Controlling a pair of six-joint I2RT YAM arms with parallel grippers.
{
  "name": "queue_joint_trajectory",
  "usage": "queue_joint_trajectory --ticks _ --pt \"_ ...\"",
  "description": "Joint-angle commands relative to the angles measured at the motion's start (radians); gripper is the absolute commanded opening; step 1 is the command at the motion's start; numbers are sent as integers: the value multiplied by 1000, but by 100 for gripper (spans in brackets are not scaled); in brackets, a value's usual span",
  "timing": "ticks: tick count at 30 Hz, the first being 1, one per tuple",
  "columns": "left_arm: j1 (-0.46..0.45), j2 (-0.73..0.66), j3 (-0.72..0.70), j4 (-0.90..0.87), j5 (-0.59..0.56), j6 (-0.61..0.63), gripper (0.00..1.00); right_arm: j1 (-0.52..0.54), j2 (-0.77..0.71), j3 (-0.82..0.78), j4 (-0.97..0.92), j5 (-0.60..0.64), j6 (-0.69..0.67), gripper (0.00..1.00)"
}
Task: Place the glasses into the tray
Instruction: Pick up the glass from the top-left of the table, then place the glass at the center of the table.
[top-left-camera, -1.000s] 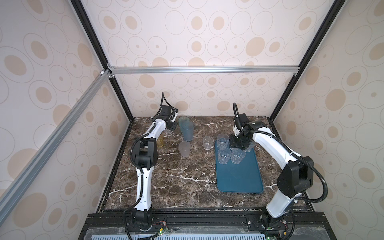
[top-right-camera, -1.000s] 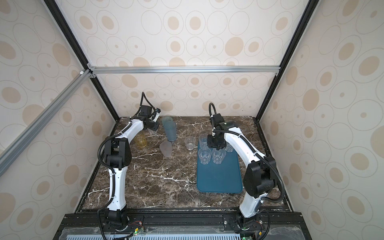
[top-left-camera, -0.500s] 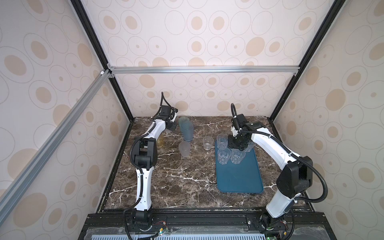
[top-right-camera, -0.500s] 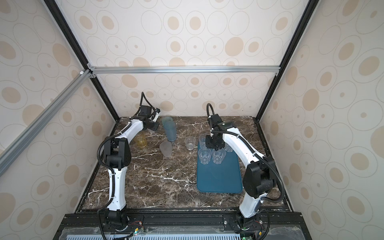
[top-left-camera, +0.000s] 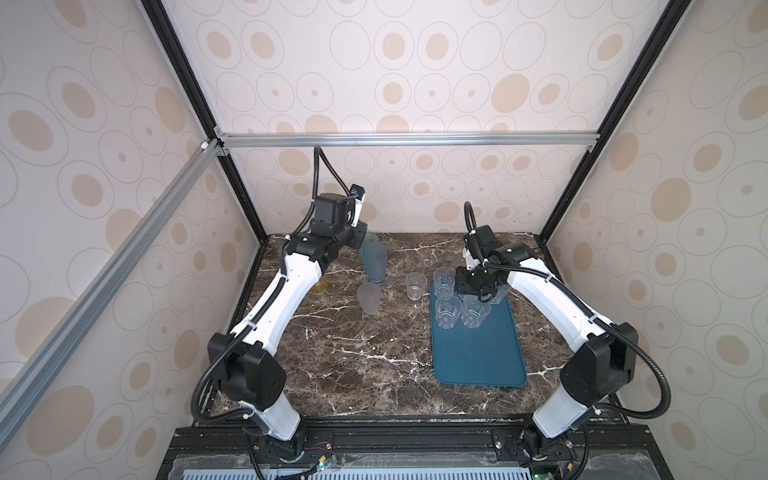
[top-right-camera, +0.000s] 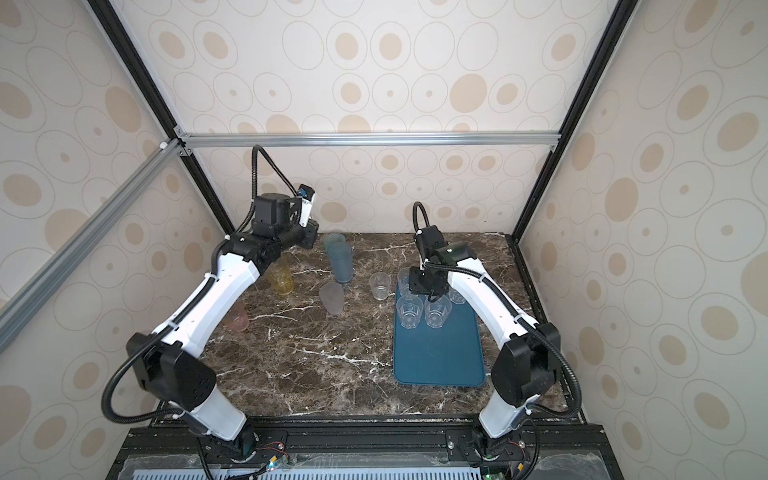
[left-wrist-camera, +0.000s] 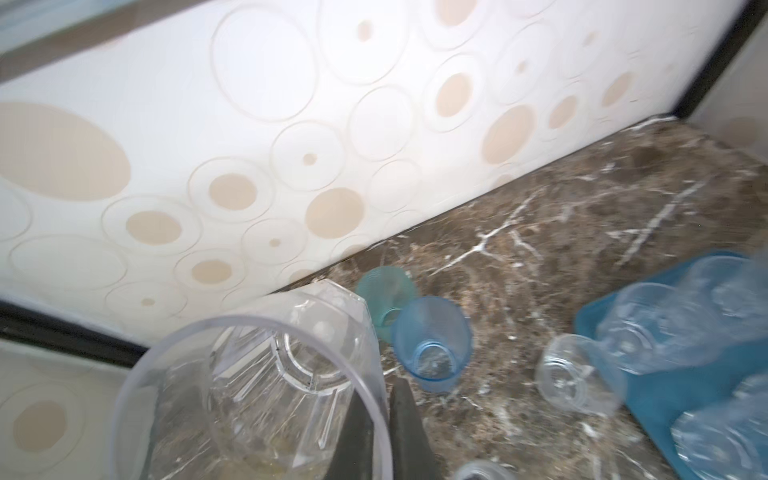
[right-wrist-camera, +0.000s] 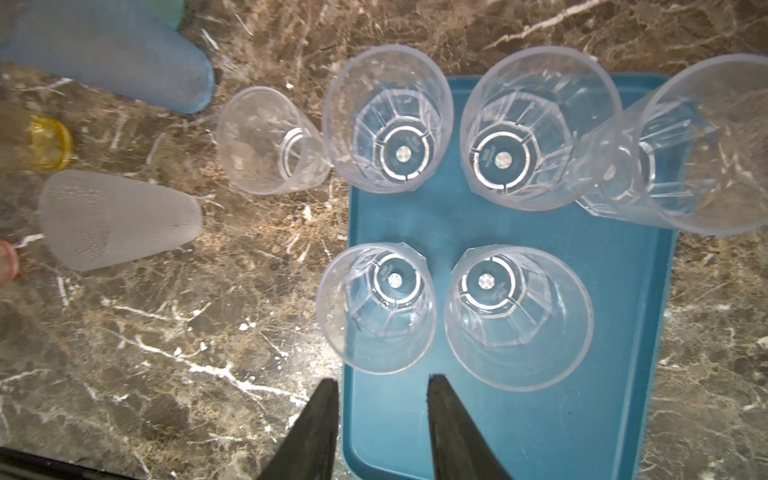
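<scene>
Your left gripper (left-wrist-camera: 380, 401) pinches a clear glass (left-wrist-camera: 249, 374) by its rim, well left of the tray (top-left-camera: 478, 357); lift it straight, clear of the blue tumblers (left-wrist-camera: 432, 345). Your right gripper (right-wrist-camera: 382, 380) hangs part-open and empty above the tray.

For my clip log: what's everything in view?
table: one, brown marble
tray: one, dark teal, table's right
faceted glasses: five, clear, tray's far half
smooth glass: one, clear, left of tray
frosted glass: one, whitish, left of smooth glass
tall glasses: two, blue and teal, far side
amber glass: one, yellow, table's far left
small glass: one, pink, table's left edge
held glass: one, clear faceted, in left gripper
left gripper: shut on held glass
right gripper: open, above tray
</scene>
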Motion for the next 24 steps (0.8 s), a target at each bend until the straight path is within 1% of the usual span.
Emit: queue_joint_trajectory --ticks 1,5,8,11,13,17,21,24 --pt "-78 -59 -72 -36 1 -36 0 11 -61 -13 11 14 35 38" --pt "-193 -153 -196 -100 80 -112 0 14 -91 -48 16 5 49 38" --pt "-278 -215 -306 -120 103 -194 0 25 -108 -77 31 -3 62 38" --pt "-344 -235 -417 -100 118 -257 0 49 -102 -92 52 -6 73 38" --pt "-385 -220 -458 -75 129 -285 0 74 -85 -91 62 2 79 38" --pt "-435 -154 -474 -44 118 -276 0 116 -56 -95 85 11 95 38" --pt "-455 -77 -481 -39 120 -261 0 142 -47 -107 93 14 101 38" --pt "-461 -46 -506 -21 117 -245 1 143 -50 -130 95 27 100 38"
